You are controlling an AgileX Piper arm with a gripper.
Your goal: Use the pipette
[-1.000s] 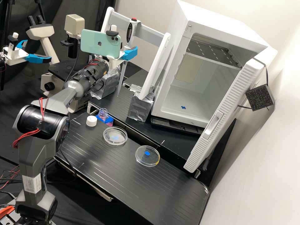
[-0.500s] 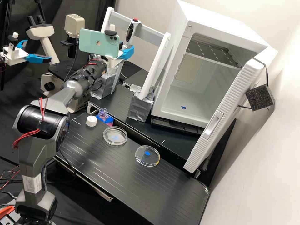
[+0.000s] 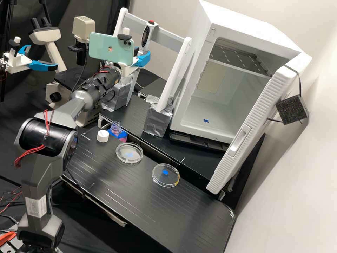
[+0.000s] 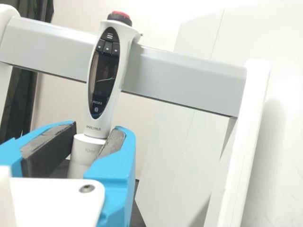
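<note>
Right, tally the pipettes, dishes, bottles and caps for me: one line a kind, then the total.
Pipette: 1
Dishes: 2
Bottle: 1
Cap: 1
Total: 5

Cabinet (image 3: pixel 195 119): white. Door (image 3: pixel 252 130) on cabinet: white, ribbed. Shelf (image 3: pixel 238 56) inside cabinet: dark grey, rows of pale dashes. Block (image 3: pixel 292 109) outside cabinet: black, speckled. Rack (image 4: pixel 182 78) beside cabinet: white uprights, light grey crossbar. Pipette (image 3: pixel 145 37) beside cabinet: white, red top, black display panel. Gripper (image 3: pixel 142 59) near cabinet: white, bright blue fingers, dark grey pads (image 4: pixel 47 146). Phone (image 3: pixel 105 49) near cabinet: mint green. In front of cabinet: bench (image 3: pixel 147 207) black, thin pale lines; dishes (image 3: pixel 123 161) clear, blue patches; cap (image 3: pixel 102 136) white.
</note>
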